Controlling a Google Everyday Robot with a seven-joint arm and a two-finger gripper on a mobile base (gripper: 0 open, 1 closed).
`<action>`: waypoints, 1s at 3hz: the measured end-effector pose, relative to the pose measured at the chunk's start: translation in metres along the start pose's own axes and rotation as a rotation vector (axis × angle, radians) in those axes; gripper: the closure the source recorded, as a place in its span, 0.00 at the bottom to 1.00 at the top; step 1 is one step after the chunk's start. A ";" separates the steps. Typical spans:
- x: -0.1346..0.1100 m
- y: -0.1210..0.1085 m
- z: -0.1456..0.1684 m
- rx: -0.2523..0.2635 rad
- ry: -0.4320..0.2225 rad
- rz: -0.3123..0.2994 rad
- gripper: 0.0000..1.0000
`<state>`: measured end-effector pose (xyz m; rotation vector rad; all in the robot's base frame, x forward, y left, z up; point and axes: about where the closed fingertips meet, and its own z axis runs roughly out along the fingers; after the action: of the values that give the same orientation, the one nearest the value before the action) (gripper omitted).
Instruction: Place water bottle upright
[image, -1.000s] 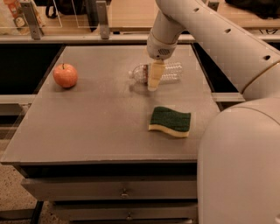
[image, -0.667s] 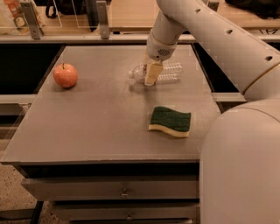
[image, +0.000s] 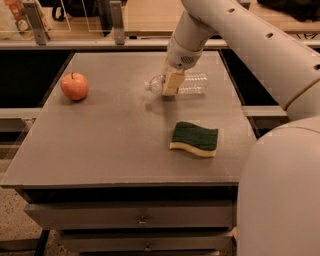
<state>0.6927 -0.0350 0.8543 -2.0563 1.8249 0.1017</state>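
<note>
The water bottle (image: 192, 83) is clear and ribbed and lies on its side at the back of the grey table (image: 110, 145). Its cap end (image: 149, 85) points left. The label band is hidden behind the gripper. My gripper (image: 171, 83) hangs down from the white arm (image: 235, 35) and sits right at the bottle's neck half, covering its middle. The gripper's tip is down near the tabletop, in front of the bottle.
A red apple (image: 75, 86) sits at the back left of the table. A green-and-yellow sponge (image: 195, 139) lies right of centre, nearer the front. The robot's white body (image: 280, 190) fills the right foreground. A railing and a counter run behind the table.
The gripper has shifted slightly left along the bottle, toward its neck. The bottle, apple and sponge have stayed in place.
</note>
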 end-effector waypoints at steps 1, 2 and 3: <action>-0.009 0.005 -0.013 0.023 -0.066 -0.011 1.00; -0.020 0.006 -0.040 0.071 -0.233 -0.014 1.00; -0.038 0.010 -0.082 0.108 -0.469 -0.034 1.00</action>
<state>0.6612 -0.0271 0.9388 -1.7988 1.4724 0.4269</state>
